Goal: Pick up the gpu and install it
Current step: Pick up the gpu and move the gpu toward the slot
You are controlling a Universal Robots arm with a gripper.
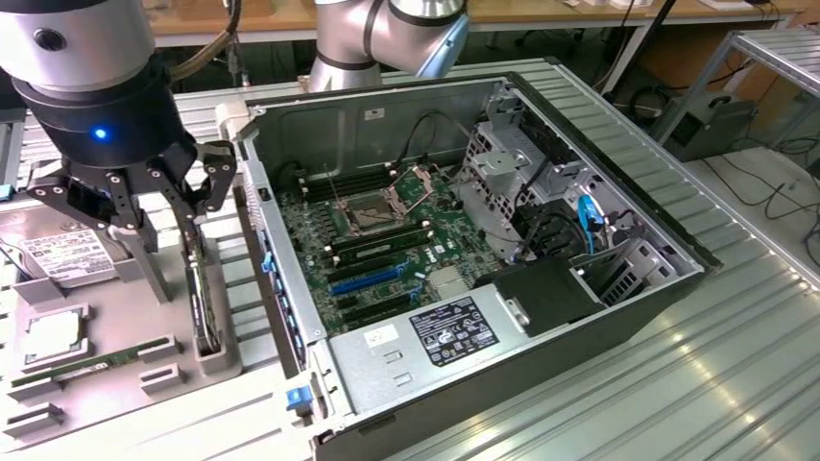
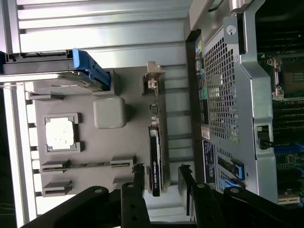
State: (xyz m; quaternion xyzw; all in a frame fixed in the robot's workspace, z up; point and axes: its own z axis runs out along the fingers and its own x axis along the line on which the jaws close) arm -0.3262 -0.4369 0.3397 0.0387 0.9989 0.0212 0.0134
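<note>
The gpu (image 1: pixel 203 303) is a thin dark card standing on edge in a slot of the grey fixture tray (image 1: pixel 115 403), to the exterior view's left of the open computer case (image 1: pixel 539 317). In the wrist view the gpu (image 2: pixel 155 164) shows its silver bracket (image 2: pixel 153 80) at the far end. My gripper (image 1: pixel 167 213) hangs open above the tray, close over the card. Its two fingers (image 2: pixel 137 178) straddle the near end of the card without touching it, so the gripper (image 2: pixel 160 179) holds nothing.
On the tray lie a silver hard drive (image 1: pixel 61 254), a processor chip (image 1: pixel 52 331) and a green memory stick (image 1: pixel 77 365). A grey post (image 1: pixel 148 259) rises beside the card. The case wall (image 2: pixel 223 90) stands close by, with the motherboard (image 1: pixel 384 240) inside.
</note>
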